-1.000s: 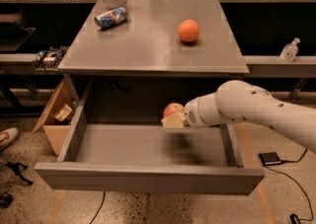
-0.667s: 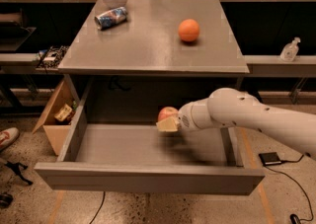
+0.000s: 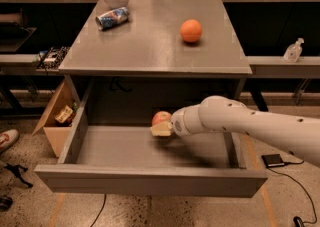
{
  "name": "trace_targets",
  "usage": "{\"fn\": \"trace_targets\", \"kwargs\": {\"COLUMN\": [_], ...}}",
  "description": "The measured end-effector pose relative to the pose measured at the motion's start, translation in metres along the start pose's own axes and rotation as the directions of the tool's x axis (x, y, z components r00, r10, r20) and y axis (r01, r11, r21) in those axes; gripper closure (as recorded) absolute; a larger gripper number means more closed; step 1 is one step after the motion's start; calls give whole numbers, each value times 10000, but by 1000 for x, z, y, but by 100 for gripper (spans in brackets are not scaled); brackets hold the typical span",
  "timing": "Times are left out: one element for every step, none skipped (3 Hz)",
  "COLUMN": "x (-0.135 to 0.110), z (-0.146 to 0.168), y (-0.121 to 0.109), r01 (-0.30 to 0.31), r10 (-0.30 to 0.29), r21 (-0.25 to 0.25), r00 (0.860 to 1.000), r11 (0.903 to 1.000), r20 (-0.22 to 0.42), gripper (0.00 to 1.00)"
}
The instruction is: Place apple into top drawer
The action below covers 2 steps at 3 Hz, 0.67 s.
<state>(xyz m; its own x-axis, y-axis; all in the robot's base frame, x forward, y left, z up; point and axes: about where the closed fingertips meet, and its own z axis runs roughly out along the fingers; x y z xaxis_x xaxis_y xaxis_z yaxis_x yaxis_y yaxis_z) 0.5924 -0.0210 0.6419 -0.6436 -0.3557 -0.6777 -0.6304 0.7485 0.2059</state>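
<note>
Over the top drawer (image 3: pixel 150 182), the gripper (image 3: pixel 160 128) clasps the partly hidden apple (image 3: pixel 161 116).

White arm (image 3: pixel 250 121); cream gripper (image 3: pixel 161 127) (in drawer (image 3: pixel 150 183))

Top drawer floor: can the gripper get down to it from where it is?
Probably yes. The drawer is pulled out, and the gripper, holding the apple, hangs inside it near the back. Nothing shows lying beneath it, so the way down looks free.
</note>
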Motion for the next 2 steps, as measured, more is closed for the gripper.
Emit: {"fn": "trace_targets", "kwargs": {"x": [0, 0], "z": [0, 1], "y": [1, 2], "r01": [8, 18], "r10": [-8, -18], "r21": [-13, -31], "r00": [10000, 10000], "r11": [10000, 10000], "r20": [-10, -19], "gripper": [81, 59]}}
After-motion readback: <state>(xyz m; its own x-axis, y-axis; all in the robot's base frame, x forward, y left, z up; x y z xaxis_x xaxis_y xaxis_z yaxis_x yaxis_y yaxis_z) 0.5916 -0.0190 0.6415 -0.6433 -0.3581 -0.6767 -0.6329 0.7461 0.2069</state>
